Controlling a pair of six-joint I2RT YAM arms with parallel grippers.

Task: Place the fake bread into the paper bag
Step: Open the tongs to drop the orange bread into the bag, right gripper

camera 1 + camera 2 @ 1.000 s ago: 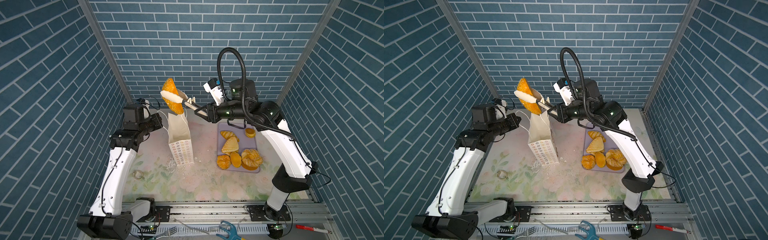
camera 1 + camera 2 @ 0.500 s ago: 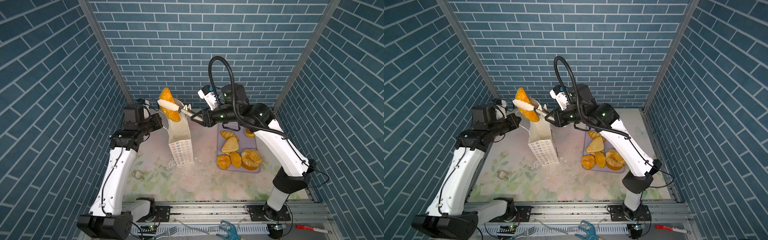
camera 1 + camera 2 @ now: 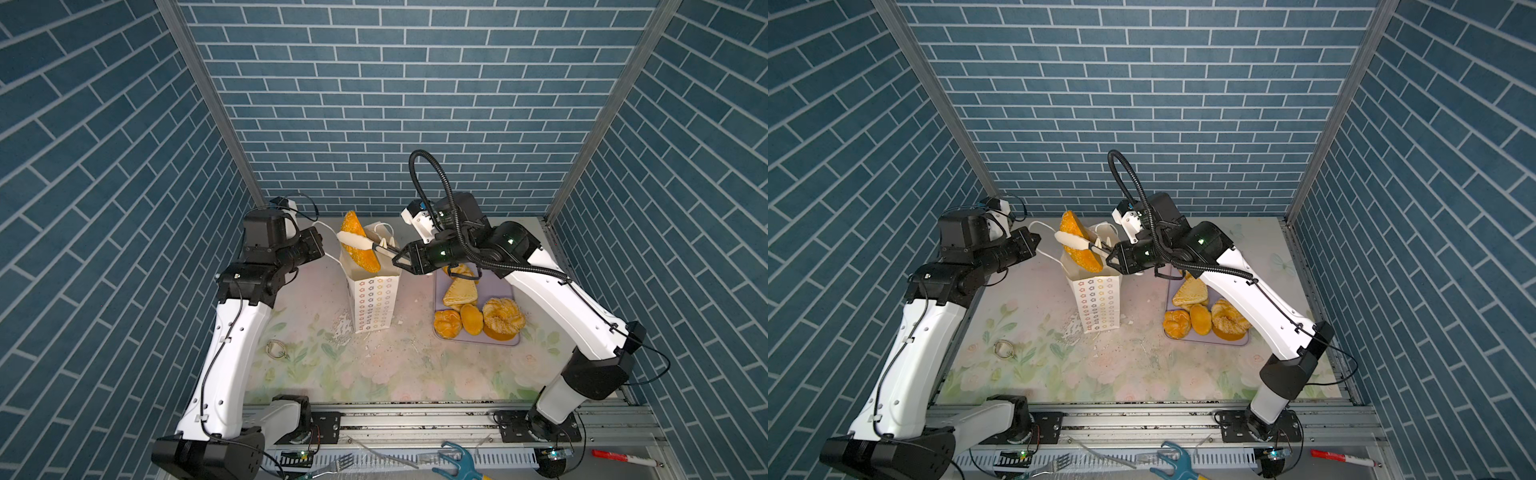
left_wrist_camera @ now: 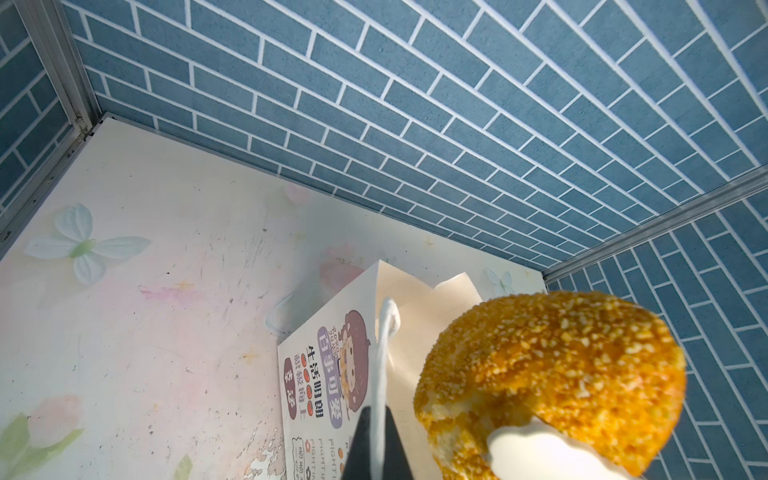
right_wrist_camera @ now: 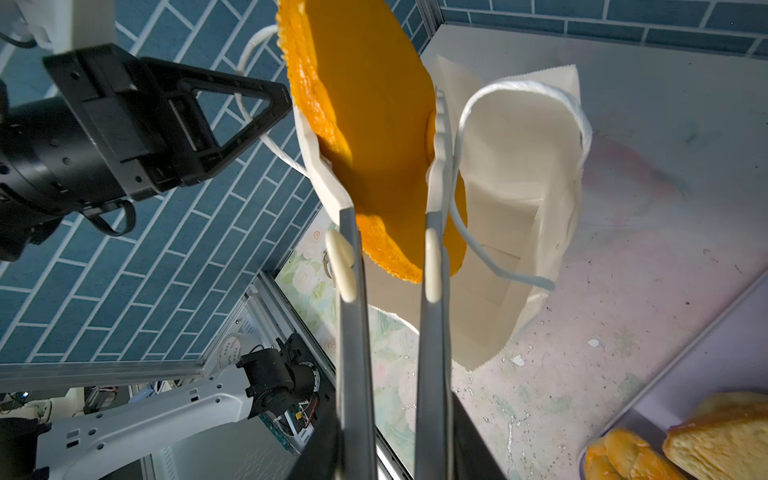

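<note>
Your right hand [image 3: 400,258] is clamped narrow on the grey arms of a pair of tongs [image 5: 353,353]. The tongs' white tips pinch the oval loaf [image 3: 360,248] across its width and hold it on end. The loaf hangs at the open mouth of the paper bag [image 3: 374,301]. Its lower end seems to sit just inside the rim, though neither top view settles that.

Your left hand [image 3: 321,250] is closed tight on one white cord handle [image 4: 385,328], and the cord runs from it to the bag's rim on the side nearer the counter's left edge.

The bag stands upright on the counter [image 3: 395,374], towards the middle of the far edge. Beside it, towards the right edge, the lavender tray [image 3: 473,340] carries more bread: a triangle [image 3: 459,291], a round bun [image 3: 448,324] and a sugar-speckled twist [image 3: 503,316].
</note>
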